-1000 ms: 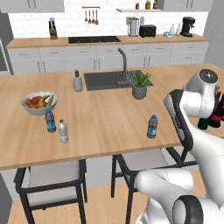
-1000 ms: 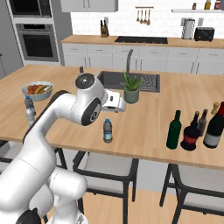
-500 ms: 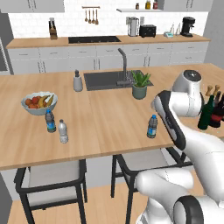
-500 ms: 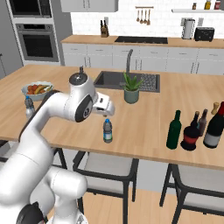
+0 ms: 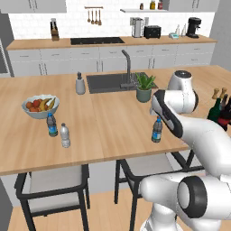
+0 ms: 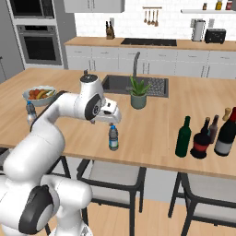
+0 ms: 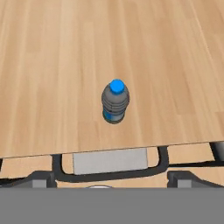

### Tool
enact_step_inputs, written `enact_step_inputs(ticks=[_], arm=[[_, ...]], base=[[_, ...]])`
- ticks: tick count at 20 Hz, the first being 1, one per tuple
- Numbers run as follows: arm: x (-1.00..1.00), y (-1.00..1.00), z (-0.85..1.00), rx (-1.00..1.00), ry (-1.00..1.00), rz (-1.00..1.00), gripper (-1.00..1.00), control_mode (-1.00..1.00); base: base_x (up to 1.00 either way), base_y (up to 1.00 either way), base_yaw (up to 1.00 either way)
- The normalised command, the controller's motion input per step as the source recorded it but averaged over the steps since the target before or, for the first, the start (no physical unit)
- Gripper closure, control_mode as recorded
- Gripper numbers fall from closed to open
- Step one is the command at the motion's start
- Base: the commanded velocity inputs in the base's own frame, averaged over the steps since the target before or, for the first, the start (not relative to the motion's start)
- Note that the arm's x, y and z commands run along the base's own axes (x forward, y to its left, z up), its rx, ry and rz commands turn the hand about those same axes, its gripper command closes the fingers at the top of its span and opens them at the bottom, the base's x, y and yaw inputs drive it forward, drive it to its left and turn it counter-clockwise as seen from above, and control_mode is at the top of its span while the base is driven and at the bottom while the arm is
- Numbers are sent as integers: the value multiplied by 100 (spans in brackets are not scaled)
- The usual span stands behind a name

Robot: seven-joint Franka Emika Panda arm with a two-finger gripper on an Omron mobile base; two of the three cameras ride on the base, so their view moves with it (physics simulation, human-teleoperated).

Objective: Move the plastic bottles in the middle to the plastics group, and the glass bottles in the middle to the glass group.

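Observation:
A small clear plastic bottle (image 5: 156, 130) (image 6: 113, 137) with a blue label stands alone near the counter's front edge. From above its blue cap shows (image 7: 115, 102). My gripper (image 6: 112, 120) (image 7: 112, 178) hangs just above it, open, with nothing between its fingers. The plastics group, a blue-labelled bottle (image 5: 52, 125) and a pale one (image 5: 65, 135), stands at the left by the fruit bowl. At the right, a tall green bottle (image 6: 183, 137) and a squat black bottle with a red band (image 6: 201, 142) stand beside the other dark glass bottles (image 6: 226, 133).
A fruit bowl (image 5: 39, 106) sits at the far left. A grey soap dispenser (image 5: 80, 84) and a potted plant (image 5: 144, 86) flank the sink (image 5: 113, 81). Brown shakers (image 6: 227, 113) stand behind the glass bottles. Chairs (image 5: 52, 180) stand under the counter's front edge.
The arm has swung from the right end of the counter leftward and down, bringing the hand over the small blue-labelled bottle. The gripper stayed open.

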Motion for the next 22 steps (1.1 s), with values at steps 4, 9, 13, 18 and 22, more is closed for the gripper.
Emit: enact_step_inputs(ticks=[4,9,13,18,22], arm=[[32,-3,-39,0,0,0,-100,-100],[36,-2,-41,0,0,0,-100,-100],[31,-13,-18,0,0,0,-100,-100],[28,-16,-9,0,0,2,-100,-100],[17,-2,-22,0,0,4,-100,-100]], base=[[0,0,0],[0,0,0],[0,0,0],[0,0,0],[0,0,0]])
